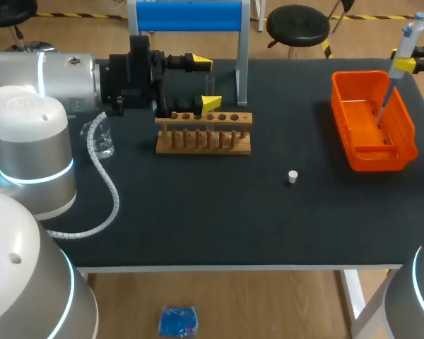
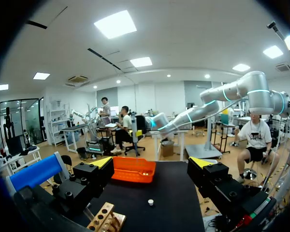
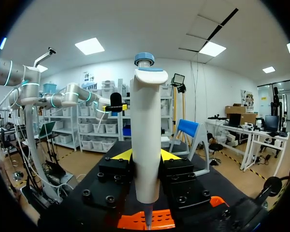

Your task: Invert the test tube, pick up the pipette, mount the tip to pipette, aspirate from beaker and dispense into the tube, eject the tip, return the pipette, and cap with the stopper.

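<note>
Ejecting, apparently: your right gripper (image 3: 145, 155) clamps the pipette (image 1: 405, 42) over the far-right orange bin (image 1: 343, 134); your left gripper (image 2: 151, 164) gapes. Next, drop the tip (image 3: 147, 215) inside.

I log a black surface (image 1: 198, 226) carrying a wooden rack (image 1: 203, 134) with a row of round holes along its top bar, left of centre toward the far edge. Just behind the rack stands a metal frame with a blue panel (image 1: 189, 15). An orange basket (image 1: 378, 159) sits at the far right, well apart from the rack.

Bright, even overhead light, faint soft shadows on the dark table (image 1: 198, 212)
</note>
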{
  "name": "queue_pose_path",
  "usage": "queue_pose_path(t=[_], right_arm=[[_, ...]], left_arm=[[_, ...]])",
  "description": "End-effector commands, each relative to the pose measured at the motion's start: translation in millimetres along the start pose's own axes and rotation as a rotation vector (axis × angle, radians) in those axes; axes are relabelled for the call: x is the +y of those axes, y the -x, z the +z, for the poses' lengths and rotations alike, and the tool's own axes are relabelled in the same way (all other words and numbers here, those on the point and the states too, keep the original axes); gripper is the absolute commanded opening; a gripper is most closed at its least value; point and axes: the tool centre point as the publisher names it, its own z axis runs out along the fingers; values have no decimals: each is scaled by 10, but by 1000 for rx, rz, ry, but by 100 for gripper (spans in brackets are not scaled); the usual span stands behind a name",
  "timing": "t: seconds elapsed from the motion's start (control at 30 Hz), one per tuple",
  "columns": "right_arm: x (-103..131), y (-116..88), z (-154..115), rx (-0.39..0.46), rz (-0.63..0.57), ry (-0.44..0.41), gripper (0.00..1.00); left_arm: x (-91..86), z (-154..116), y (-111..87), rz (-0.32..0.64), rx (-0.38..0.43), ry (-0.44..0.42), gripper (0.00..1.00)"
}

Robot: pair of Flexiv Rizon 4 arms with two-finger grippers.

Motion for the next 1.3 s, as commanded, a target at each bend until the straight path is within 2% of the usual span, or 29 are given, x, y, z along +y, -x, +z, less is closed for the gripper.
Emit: queue_pose_path(t=[0.03, 0.7, 0.87, 1.07, 1.3], right_arm=[[-5, 22, -21, 8, 0, 0, 0], [-5, 22, -21, 8, 0, 0, 0], [-5, 22, -21, 8, 0, 0, 0], [-5, 22, -21, 8, 0, 0, 0], [-5, 22, -21, 8, 0, 0, 0]], left_arm=[[4, 2, -13, 1, -5, -3, 100], [4, 2, -13, 1, -5, -3, 100], [-177, 221, 104, -9, 3, 28, 100], [-421, 625, 245, -27, 24, 55, 100], [-610, 1086, 366, -49, 24, 73, 100]])
